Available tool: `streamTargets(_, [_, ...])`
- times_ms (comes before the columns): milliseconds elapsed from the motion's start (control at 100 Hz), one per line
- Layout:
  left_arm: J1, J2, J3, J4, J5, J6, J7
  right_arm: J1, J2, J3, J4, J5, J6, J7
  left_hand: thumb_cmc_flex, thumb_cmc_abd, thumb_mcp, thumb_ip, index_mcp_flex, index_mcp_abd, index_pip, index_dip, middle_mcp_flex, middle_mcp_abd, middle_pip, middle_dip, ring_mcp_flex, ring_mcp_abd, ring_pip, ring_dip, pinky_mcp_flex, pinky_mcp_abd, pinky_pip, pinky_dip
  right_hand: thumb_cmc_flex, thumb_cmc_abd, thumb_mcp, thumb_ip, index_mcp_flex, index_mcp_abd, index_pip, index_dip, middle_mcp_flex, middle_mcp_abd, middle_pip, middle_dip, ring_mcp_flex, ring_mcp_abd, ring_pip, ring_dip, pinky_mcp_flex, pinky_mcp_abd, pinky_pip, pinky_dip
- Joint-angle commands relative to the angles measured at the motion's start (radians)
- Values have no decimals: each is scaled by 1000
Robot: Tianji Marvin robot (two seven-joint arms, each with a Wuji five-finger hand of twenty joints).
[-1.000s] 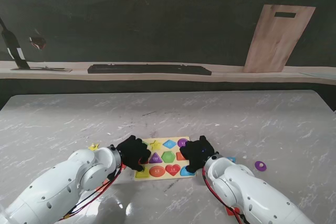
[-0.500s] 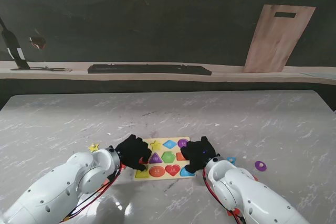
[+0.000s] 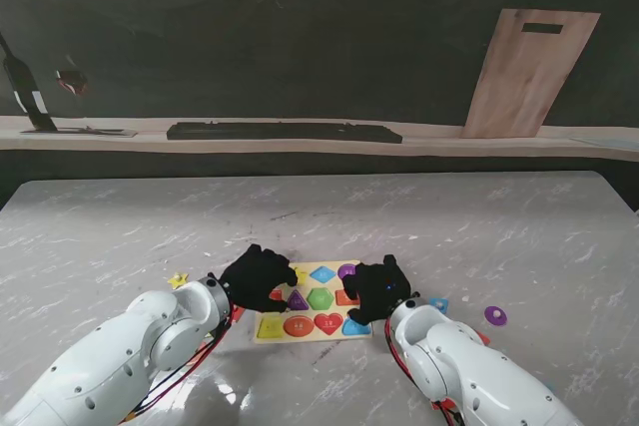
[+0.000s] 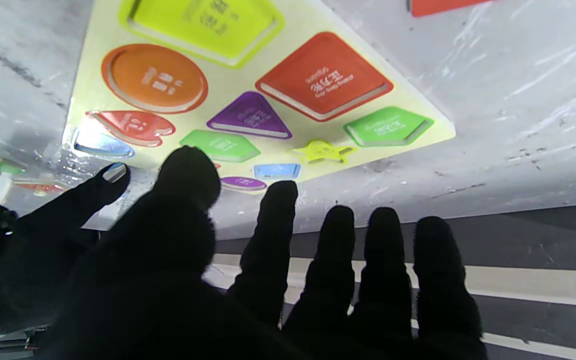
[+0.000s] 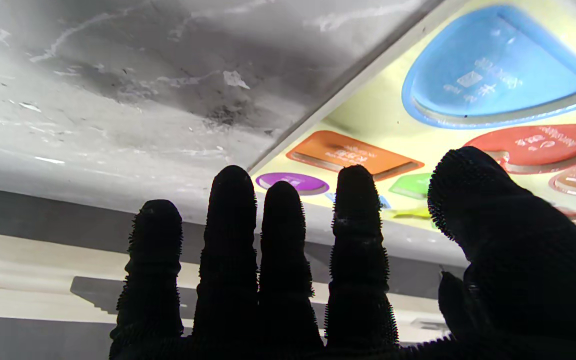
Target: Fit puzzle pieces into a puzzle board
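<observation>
— Where is the puzzle board [image 3: 312, 331] sitting right now?

— Flat on the bench [image 3: 419, 216], close to the robot, its long axis running side to side. The slots are looking empty. The left hand [image 3: 256, 277] is hovering over the board's 9 o'clock end, fingers spread, holding nothing; the wrist view is showing bare fingers [image 4: 340, 250] and no piece.

— And the other one?

— The right hand [image 3: 377, 289] is hanging over the 3 o'clock end, also splayed and empty.

— So what is the coming move turning on?

— The loose pieces, I'd judge. A purple piece [image 3: 495, 315] is lying at 3 o'clock from the right hand, well apart from the board. A yellow star [image 3: 179, 279] is lying at 9 o'clock, near the left hand. Each hand is nearer its own side's piece.
</observation>
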Motion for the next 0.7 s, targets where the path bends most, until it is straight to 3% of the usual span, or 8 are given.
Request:
streamTargets(0, [12, -4, -9, -21, 7, 6, 12, 4, -8, -3, -5, 2, 3, -6, -10, 27, -39, 42, -36, 24, -29, -25, -41, 21, -27, -21, -50, -2, -34, -14, -25, 60, -19, -24, -29, 27, -18, 45, -31, -15, -25, 15, -38, 11, -19, -21, -35, 13, -34, -20, -30, 42, -23, -28])
streamTargets(200, [58, -8, -57, -64, 35, 34, 53, 5, -15, 9, -12, 5, 15, -32, -8, 45, -83, 46, -73, 47, -82, -50, -61, 26, -54, -59, -64, -1, -68, -40, -37, 63, -67, -55, -39, 50, -48, 49, -132, 6, -67, 1, -93, 12, -68, -82, -76, 13, -150, -90, -56, 48, -55, -76])
streamTargets(370, [109, -17, -97, -103, 48, 94, 99, -28, -18, 56, -38, -5, 15, -62, -8, 64, -141, 46, -79, 49, -110, -65, -66, 25, -65, -79, -70, 2, -92, -60, -42, 66, -99, -79, -52, 60, -68, 51, -183, 13, -83, -8, -137, 10, -106, -111, -101, 11, -224, -133, -71, 49, -74, -103])
streamTargets(400, [120, -19, -105, -110, 44, 105, 106, -38, -18, 70, -45, -6, 9, -68, 36, 87, -242, 52, -80, 50, -115, -69, -66, 26, -66, -87, -67, 2, -99, -74, -41, 66, -107, -96, -56, 60, -69, 52, -190, 12, -85, -9, -139, 8, -111, -115, -103, 9, -241, -141, -71, 49, -74, -106])
streamTargets(510, [159, -29, -136, -138, 15, 140, 129, -90, -20, 140, -84, 12, -32, -77, 34, 99, -311, 52, -87, 49, -133, -77, -64, 27, -86, -102, -70, 3, -136, -103, -46, 62, -151, -122, -81, 54, -75, 51, -220, 6, -95, -13, -146, -6, -134, -129, -103, 0, -316, -179, -51, 16, -87, -125])
streamTargets(530, [166, -30, -142, -144, 9, 147, 132, -101, -21, 154, -91, 19, -39, -77, 83, 126, -421, 57, -86, 49, -144, -78, -64, 27, -88, -109, -72, 3, -136, -124, -46, 61, -158, -134, -84, 53, -76, 51, -223, 5, -96, -13, -147, -7, -137, -130, -104, -1, -323, -183, -49, 13, -89, -126])
streamTargets(550, [174, -32, -148, -150, 2, 153, 136, -113, -21, 169, -100, 27, -46, -77, 90, 131, -454, 58, -86, 51, -148, -79, -63, 27, -91, -112, -73, 5, -142, -130, -47, 60, -169, -141, -87, 51, -76, 51, -227, 6, -97, -14, -146, -10, -141, -132, -102, -2, -331, -187, -43, 5, -91, -129])
streamTargets(690, [226, -48, -185, -187, -48, 205, 176, -196, -25, 276, -162, 83, -118, -65, 62, 123, -480, 57, -88, 47, -161, -87, -54, 28, -107, -122, -60, 13, -154, -136, -51, 57, -201, -157, -94, 33, -62, 51, -248, -6, -107, -17, -125, -37, -164, -142, -77, -15, -364, -203, -7, -25, -105, -136])
